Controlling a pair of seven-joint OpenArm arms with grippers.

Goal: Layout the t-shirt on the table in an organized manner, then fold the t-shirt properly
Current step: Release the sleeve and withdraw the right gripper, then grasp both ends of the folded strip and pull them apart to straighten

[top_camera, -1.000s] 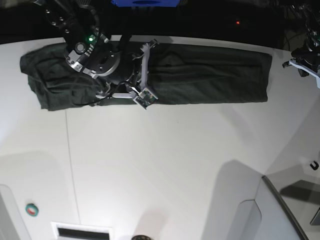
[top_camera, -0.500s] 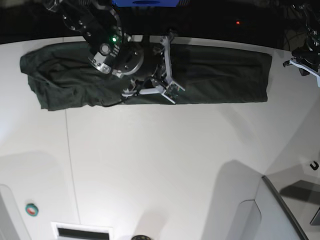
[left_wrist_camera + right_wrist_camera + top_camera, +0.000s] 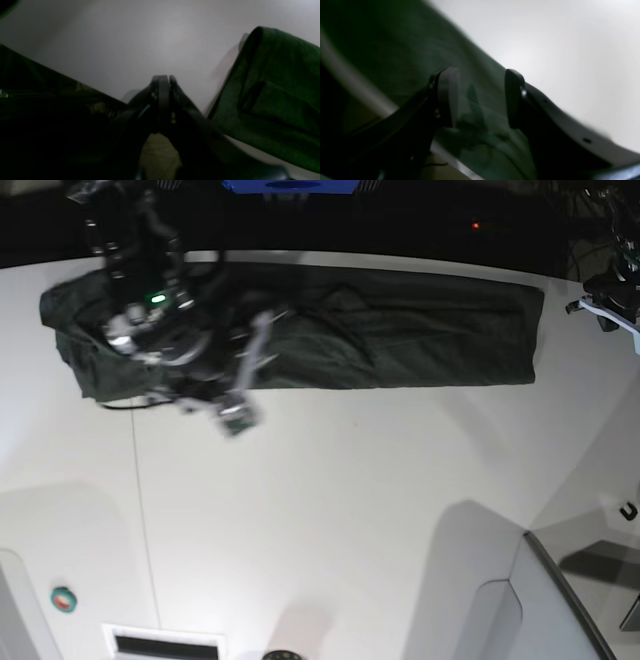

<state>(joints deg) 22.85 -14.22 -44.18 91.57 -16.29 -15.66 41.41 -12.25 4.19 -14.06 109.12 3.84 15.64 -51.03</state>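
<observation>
The white table (image 3: 330,510) is seen carrying the dark green t-shirt (image 3: 400,330), which is laid as a long folded band along the far edge, its left end rumpled. Compared with a second ago, the right gripper (image 3: 480,97) has been swung from the band's middle towards its left end, and its jaws, then closed, are now parted over the cloth with nothing held. The fold there is judged released. The left gripper (image 3: 162,85) is kept clenched and empty beside the shirt's right end.
</observation>
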